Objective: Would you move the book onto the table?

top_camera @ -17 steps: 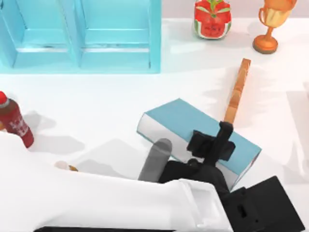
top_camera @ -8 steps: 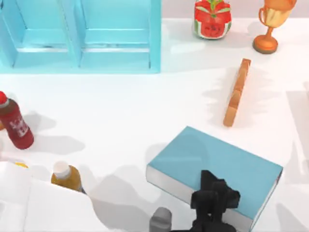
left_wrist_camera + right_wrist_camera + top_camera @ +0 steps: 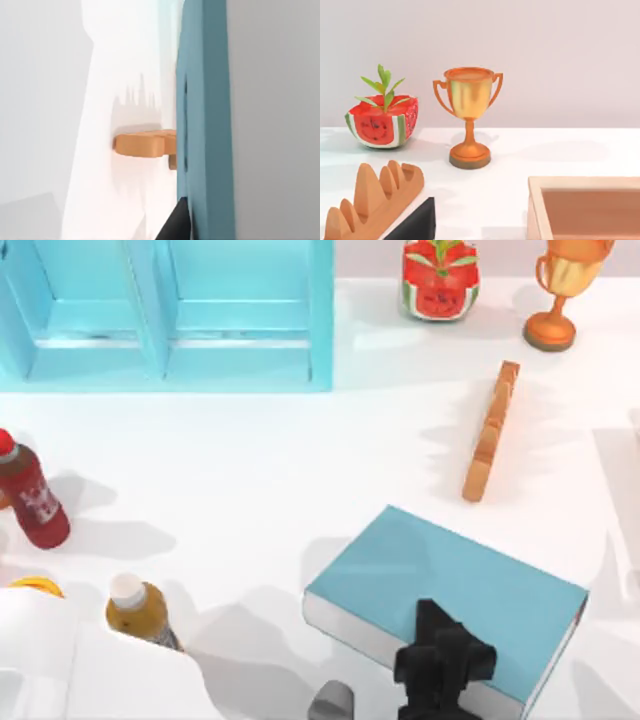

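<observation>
Top view: left end effector [image 3: 443,665] grips the book's [image 3: 450,590] near edge above the table [image 3: 260,460].

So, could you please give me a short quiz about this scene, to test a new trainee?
1. True or false: the book stands inside the light-blue shelf unit.
2. In the top view, which thing lies nearest to the book? A) the wooden strip B) the red bottle C) the trophy
3. Fill in: the book's near edge is gripped by the ___ gripper.

Key: 1 false, it is out over the white surface side of the scene, away from the shelf; 2 A; 3 left.
</observation>
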